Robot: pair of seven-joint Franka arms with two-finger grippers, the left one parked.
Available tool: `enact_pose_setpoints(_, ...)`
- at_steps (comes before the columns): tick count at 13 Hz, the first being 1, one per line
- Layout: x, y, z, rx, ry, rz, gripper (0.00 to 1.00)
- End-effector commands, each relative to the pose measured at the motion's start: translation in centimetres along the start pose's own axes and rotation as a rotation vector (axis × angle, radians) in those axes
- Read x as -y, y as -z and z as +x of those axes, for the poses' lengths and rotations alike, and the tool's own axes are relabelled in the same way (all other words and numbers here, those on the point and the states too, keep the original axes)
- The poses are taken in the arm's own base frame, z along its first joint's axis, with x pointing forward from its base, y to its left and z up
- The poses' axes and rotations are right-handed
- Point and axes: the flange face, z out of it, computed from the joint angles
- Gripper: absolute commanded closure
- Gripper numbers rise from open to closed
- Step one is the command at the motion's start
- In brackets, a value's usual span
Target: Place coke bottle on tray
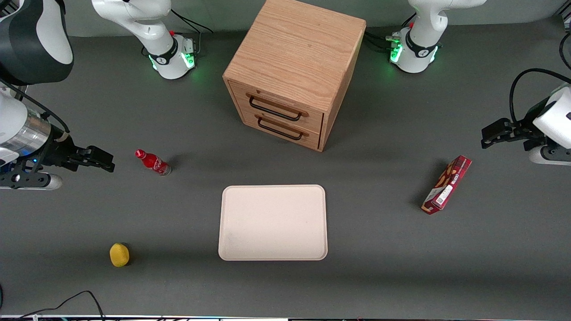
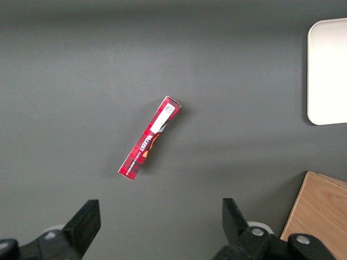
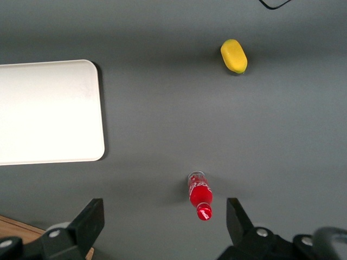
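Note:
The coke bottle is a small slim red bottle with a red cap, standing on the grey table toward the working arm's end; it also shows in the right wrist view. The tray is a large flat cream-pink rectangle, nearer the front camera than the wooden cabinet, and its rim shows in the right wrist view. My right gripper hovers above the table beside the bottle, a short gap away. It is open and empty, and the bottle's cap sits between its two fingers in the wrist view.
A wooden drawer cabinet with two closed drawers stands farther from the front camera than the tray. A yellow lemon-like object lies nearer the camera than the bottle. A flat red snack box lies toward the parked arm's end.

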Motion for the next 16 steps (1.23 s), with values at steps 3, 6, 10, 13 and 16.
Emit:
enact_pose_setpoints(3,-0.60,0.16,0.01,0.016,-0.028,0.018,0.00)
enact_pose_setpoints(6,-1.04,-0.35,0.22,0.024,-0.037,0.019,0.00)
enact_pose_setpoints(10,-0.88,-0.40,0.08,0.027,-0.040,0.016,0.00)
enact_pose_setpoints(13,-0.88,-0.47,0.07,0.029,-0.041,0.016,0.00)
enact_pose_setpoints(16,-0.87,-0.56,0.10,0.030,-0.041,0.016,0.00)
